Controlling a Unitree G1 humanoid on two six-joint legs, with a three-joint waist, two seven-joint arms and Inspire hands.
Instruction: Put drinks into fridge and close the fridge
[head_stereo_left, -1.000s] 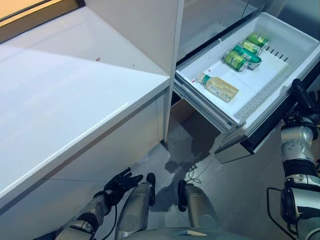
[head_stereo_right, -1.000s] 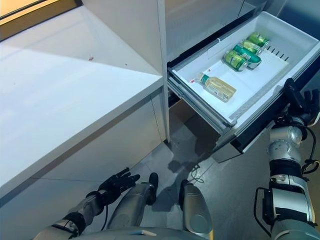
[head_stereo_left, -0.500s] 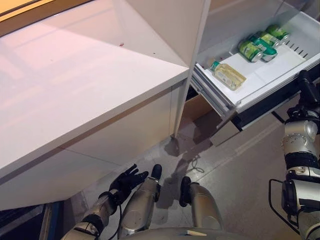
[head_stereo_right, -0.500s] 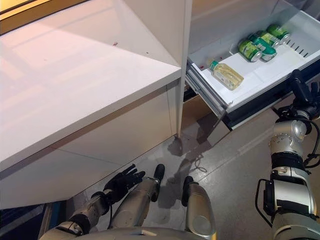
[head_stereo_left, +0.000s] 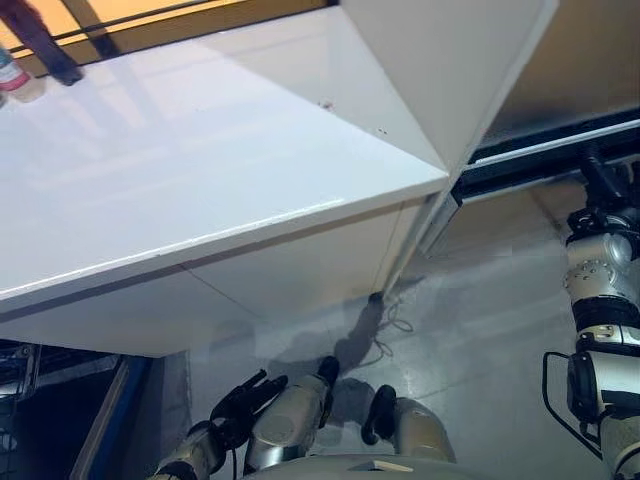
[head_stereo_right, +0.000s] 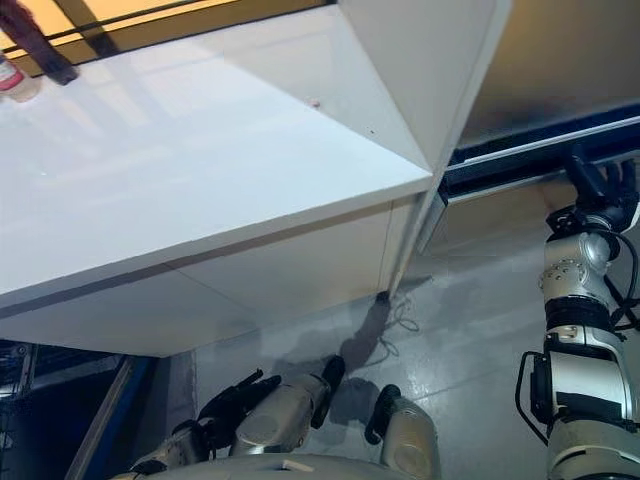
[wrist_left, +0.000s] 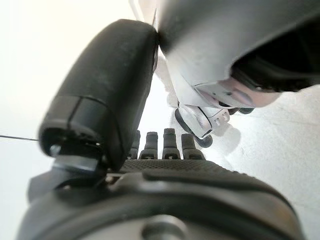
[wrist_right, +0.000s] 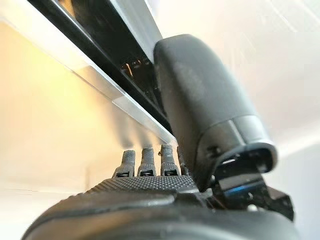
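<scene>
The fridge drawer (head_stereo_left: 545, 160) is nearly pushed in, but its dark front still stands out a little from the fridge body to the right of the white side panel (head_stereo_left: 450, 70). The drinks inside it are hidden. My right hand (head_stereo_left: 601, 186) is raised against the drawer's front with straight fingers (wrist_right: 150, 159), touching the front edge (wrist_right: 100, 85). My left hand (head_stereo_left: 242, 399) hangs low by the floor, with relaxed open fingers (wrist_left: 165, 145), holding nothing.
A wide white counter (head_stereo_left: 200, 180) fills the left and middle. A drink (head_stereo_left: 10, 74) stands at its far left corner. A dark rack with a blue edge (head_stereo_left: 100, 420) sits under the counter at the lower left. Grey floor (head_stereo_left: 480, 320) lies before the fridge.
The open drawer with green cans and a bottle has slid nearly shut, with my right hand following its front inward. The camera has swung, shifting the whole picture. The left hand stays low.
</scene>
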